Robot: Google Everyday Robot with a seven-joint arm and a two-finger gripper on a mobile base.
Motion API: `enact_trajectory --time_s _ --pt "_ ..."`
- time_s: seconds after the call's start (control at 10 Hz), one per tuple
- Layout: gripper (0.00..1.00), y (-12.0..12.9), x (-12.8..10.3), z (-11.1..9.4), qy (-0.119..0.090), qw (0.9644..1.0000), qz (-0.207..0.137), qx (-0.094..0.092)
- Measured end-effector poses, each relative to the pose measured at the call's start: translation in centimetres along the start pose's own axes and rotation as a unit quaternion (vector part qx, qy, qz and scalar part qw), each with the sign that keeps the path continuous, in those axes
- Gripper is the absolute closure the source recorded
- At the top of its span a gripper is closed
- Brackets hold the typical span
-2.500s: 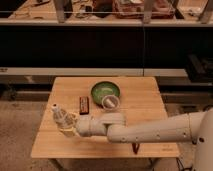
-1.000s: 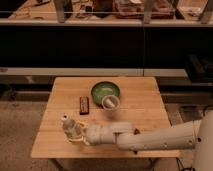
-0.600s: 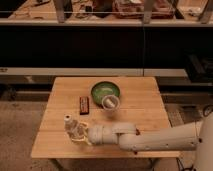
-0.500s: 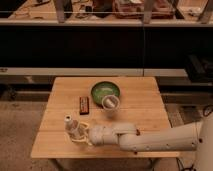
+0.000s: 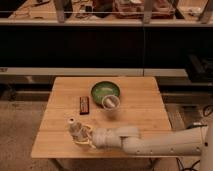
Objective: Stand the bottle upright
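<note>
bottle [image 5: 75, 130]: upright, cap up, near table [image 5: 140, 100] front-left edge
gripper [image 5: 83, 137]: at bottle's lower body, jaws closed on it
handling: likely light, thin plastic, tippy, slick; grip mid-body, gentle squeeze
nearby: bar [image 5: 84, 105], bowl [image 5: 105, 91], cup [image 5: 111, 103] by the bowl

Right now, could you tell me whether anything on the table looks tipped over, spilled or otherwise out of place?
Nothing stands out. The bottle stands upright, cap up, near the table's front left, with the gripper shut around its lower part. The dark bar lies flat, and the white cup sits by the green bowl. No spill shows.
</note>
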Motion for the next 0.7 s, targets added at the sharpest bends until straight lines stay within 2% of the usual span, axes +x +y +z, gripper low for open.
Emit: enact_trajectory --time_s 0.4,0.7 --pt "0.99 0.7 0.8 -3.0 -0.021 0.9992 -0.010 -0.034" --pt "0.99 1.6 2.7 -6.8 -0.044 0.9956 -0.030 -0.077"
